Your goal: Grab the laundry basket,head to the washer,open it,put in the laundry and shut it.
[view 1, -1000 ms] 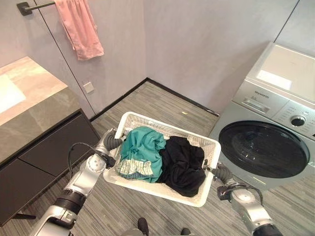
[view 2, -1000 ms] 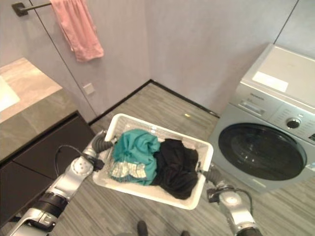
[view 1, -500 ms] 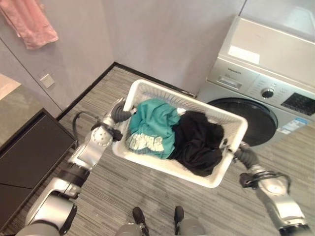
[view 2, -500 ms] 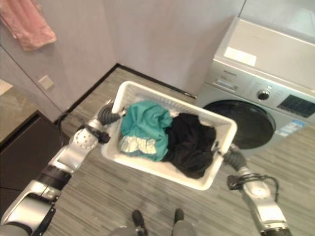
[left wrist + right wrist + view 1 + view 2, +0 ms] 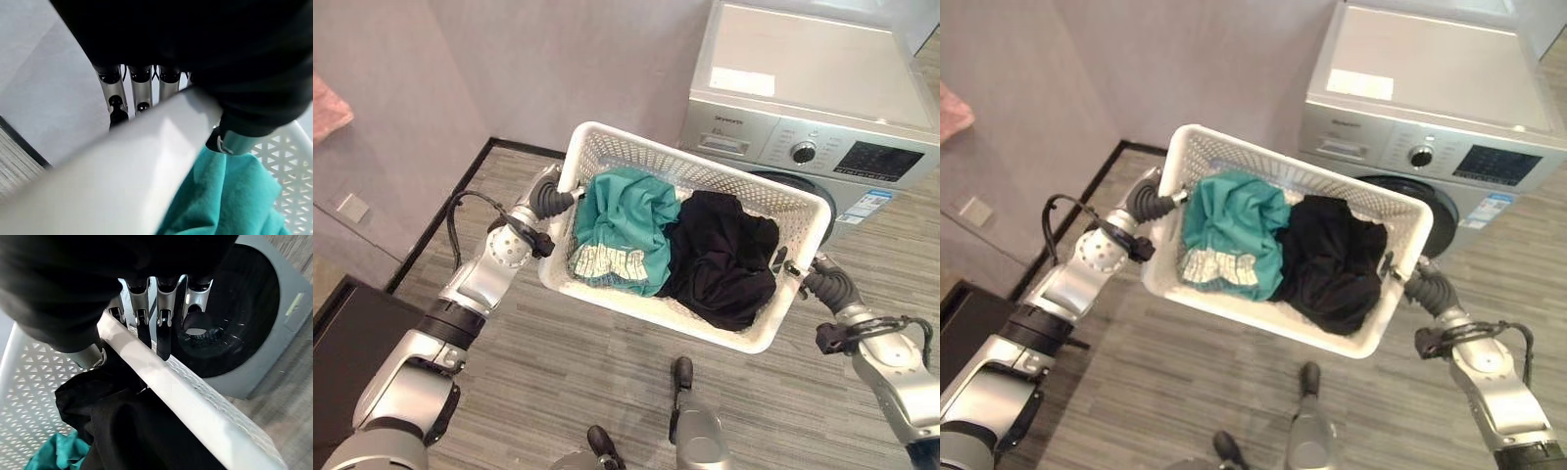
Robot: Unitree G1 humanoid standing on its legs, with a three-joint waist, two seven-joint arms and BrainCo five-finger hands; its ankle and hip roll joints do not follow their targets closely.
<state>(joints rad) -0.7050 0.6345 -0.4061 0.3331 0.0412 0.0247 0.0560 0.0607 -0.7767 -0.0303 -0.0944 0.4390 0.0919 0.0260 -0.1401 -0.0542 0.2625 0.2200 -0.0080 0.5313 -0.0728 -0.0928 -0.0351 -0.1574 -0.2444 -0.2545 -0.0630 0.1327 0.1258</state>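
Washer [image 5: 803, 127]: grey front-loader against the wall, round door shut, just beyond the basket. Basket [image 5: 607, 147]: white, perforated, carried off the floor between both arms, holding a teal garment [image 5: 622, 230] and a black garment [image 5: 724, 264]. Left robot hand [image 5: 548, 196]: fingers curled over one end rim. Right robot hand [image 5: 827, 284]: fingers hooked over the opposite rim. Handling advice: keep both grips firm and level, close on the washer, and set the basket down clear of the door's swing.
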